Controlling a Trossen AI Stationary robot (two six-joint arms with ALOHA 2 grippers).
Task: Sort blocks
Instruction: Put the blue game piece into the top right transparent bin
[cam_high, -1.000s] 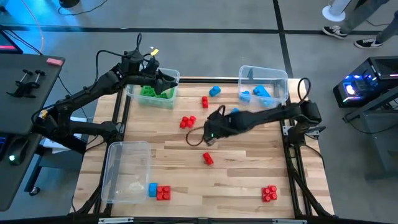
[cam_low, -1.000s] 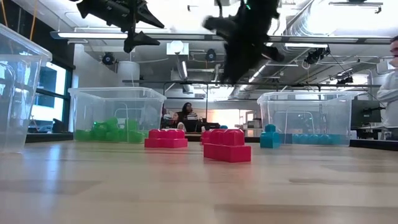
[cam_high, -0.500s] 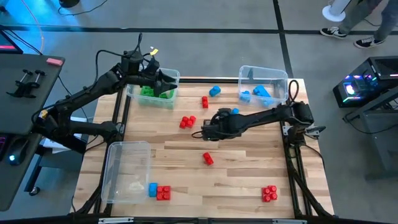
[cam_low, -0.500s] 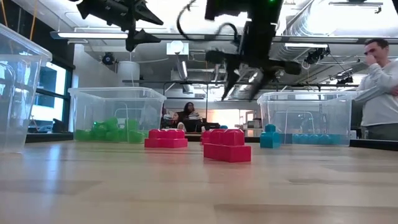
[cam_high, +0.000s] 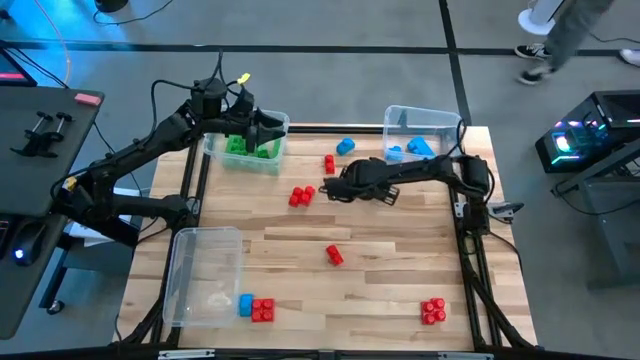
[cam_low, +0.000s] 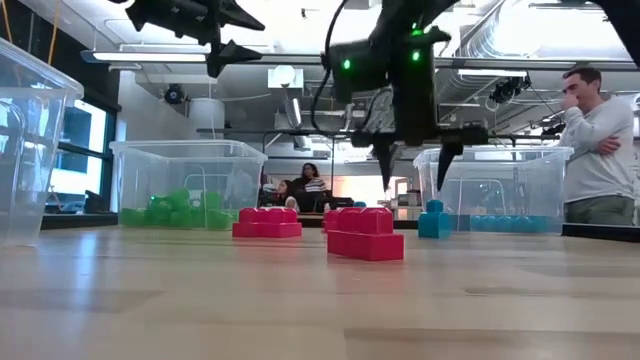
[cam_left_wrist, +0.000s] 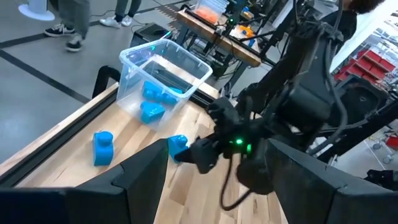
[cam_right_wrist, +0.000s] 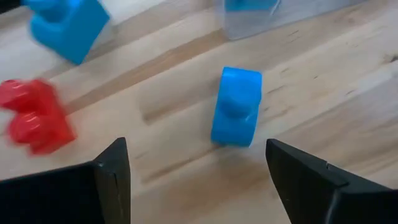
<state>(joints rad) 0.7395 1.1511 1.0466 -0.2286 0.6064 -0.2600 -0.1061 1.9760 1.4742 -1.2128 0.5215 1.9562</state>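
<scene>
My right gripper (cam_low: 415, 175) is open and points down over a blue block (cam_right_wrist: 236, 106) that lies on the table ahead of its fingers, untouched. Another blue block (cam_high: 345, 147) and a red block (cam_high: 329, 163) lie just beyond it. Further red blocks (cam_high: 300, 196) (cam_high: 334, 256) (cam_high: 432, 311) lie scattered, and a blue and red pair (cam_high: 255, 307) sits at the near left. My left gripper (cam_high: 268, 128) is open and holds nothing above the bin of green blocks (cam_high: 245, 148).
A clear bin with blue blocks (cam_high: 425, 140) stands at the far right. An empty clear bin (cam_high: 205, 275) stands at the near left. A person (cam_low: 600, 140) stands beyond the table on the right.
My right gripper has gone toward the table's far edge, turned and come down over the blue block, and its fingers have opened wide. The blocks on the table lie where they were.
</scene>
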